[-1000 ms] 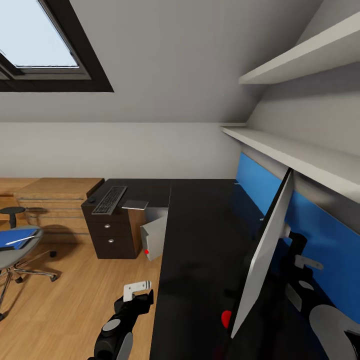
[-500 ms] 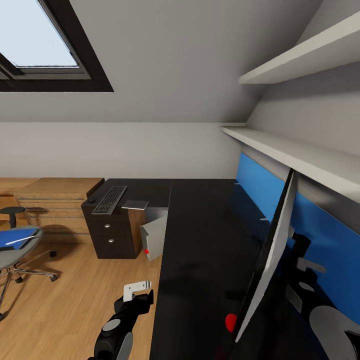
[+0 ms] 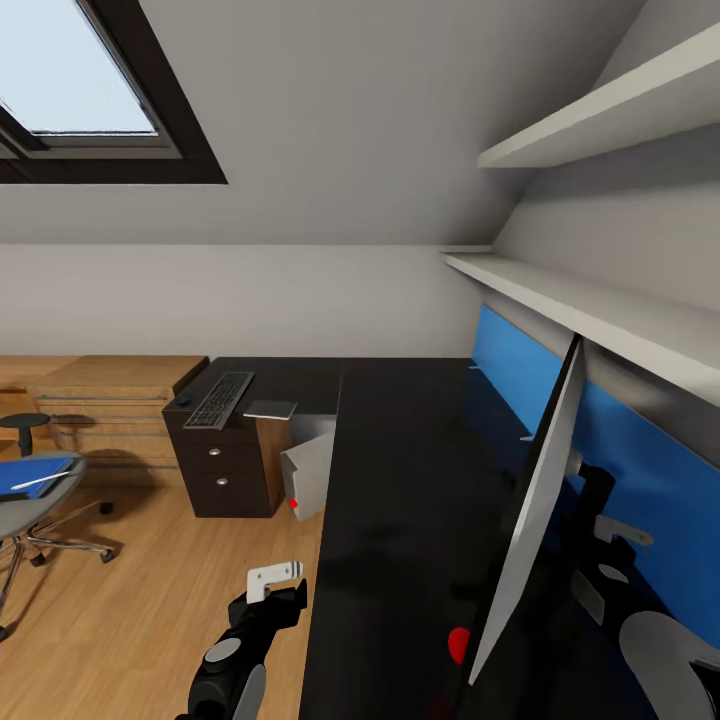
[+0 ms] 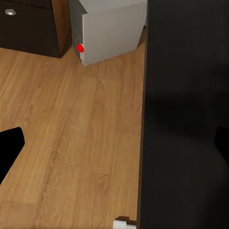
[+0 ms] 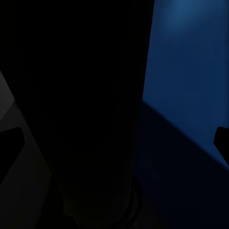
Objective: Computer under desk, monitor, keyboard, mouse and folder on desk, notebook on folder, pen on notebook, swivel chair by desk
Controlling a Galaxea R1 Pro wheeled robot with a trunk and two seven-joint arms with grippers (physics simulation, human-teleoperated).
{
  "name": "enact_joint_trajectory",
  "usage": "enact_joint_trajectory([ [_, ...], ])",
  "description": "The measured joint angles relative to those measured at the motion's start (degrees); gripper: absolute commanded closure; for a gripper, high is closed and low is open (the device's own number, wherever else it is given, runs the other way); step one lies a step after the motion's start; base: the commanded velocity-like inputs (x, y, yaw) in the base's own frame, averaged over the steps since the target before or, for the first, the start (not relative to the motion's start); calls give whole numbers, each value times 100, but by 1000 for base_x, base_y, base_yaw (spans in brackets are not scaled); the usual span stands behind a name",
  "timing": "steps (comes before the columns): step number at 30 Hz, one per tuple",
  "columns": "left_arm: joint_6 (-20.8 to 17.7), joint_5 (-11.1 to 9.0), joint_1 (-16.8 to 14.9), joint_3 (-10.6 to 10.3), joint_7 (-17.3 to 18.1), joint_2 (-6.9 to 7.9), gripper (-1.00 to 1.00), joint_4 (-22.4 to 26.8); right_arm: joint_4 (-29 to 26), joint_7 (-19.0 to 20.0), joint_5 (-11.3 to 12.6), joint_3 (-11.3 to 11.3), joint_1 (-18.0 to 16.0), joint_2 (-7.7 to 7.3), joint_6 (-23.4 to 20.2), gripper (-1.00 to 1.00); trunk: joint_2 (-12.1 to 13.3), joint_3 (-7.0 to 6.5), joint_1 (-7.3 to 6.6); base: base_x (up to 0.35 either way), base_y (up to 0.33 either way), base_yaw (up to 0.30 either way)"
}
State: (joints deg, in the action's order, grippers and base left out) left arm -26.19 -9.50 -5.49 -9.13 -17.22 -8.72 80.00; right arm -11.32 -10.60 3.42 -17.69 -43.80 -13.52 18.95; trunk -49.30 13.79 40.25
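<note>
Monitor [image 3: 530, 520] has tipped back toward upright since half a second ago; its top edge sits further from the blue panel [image 3: 640, 450] than it did, close to where it stood a second ago. Nothing else has shifted.

Right hand [image 3: 610, 520] is behind the monitor, between the screen's back and the blue panel, up against the monitor's rear. Wrist view there is nearly black, with a dark fingertip at each side edge; cannot tell if it grips the monitor or how wide it stands. Monitor stands tilted on the black worktop [image 3: 400, 480], red dot at its near lower corner.

Left hand [image 3: 270, 590] hangs over the wood floor [image 3: 130, 600] just beside the worktop's near edge, holding nothing; its wrist view shows one dark finger [image 4: 9, 148] at one side and another at the far side, so it stands wide.

Beyond the left hand, grey computer [image 3: 308, 478] with a red light sits on the floor, tucked partly under the worktop beside a dark drawer unit [image 3: 220, 470]. Farther still, on the worktop wing over the drawers: keyboard [image 3: 220, 399], mouse [image 3: 183, 400] just beside it, grey notebook [image 3: 271, 409] on its other side. Well off to the left hand's outer side, swivel chair [image 3: 30, 510] carries the blue folder [image 3: 35, 472] with a pen [image 3: 40, 482] on it.
</note>
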Motion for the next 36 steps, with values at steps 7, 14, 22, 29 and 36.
enact_joint_trajectory([
  [7, 0, 0, 0, 0, 0, 0, -100, 0, 0, -3, 0, 0, 0, 5, -1, -100, 0, 0, 1, -53, 0, 0],
  [14, 0, 0, 0, 0, 0, 0, -100, 0, 8, 4, 0, -1, 0, 9, 0, -100, 0, 0, 3, -289, 0, 0],
  [22, 0, 0, 0, 0, 0, 0, -100, -1, -14, 9, 0, 0, 0, 19, -1, -100, 0, 0, 4, -332, 0, 0],
  [29, -7, 0, 0, 6, 0, 0, -100, -13, -558, -18, -8, 18, 11, 228, -345, -100, 0, 0, 3, -299, 0, 0],
  [36, -6, 0, 0, 3, 0, 0, -100, -10, -3909, -257, -4, 12, 1307, 656, -2799, -100, -1, 0, 0, -78, 0, 0],
])
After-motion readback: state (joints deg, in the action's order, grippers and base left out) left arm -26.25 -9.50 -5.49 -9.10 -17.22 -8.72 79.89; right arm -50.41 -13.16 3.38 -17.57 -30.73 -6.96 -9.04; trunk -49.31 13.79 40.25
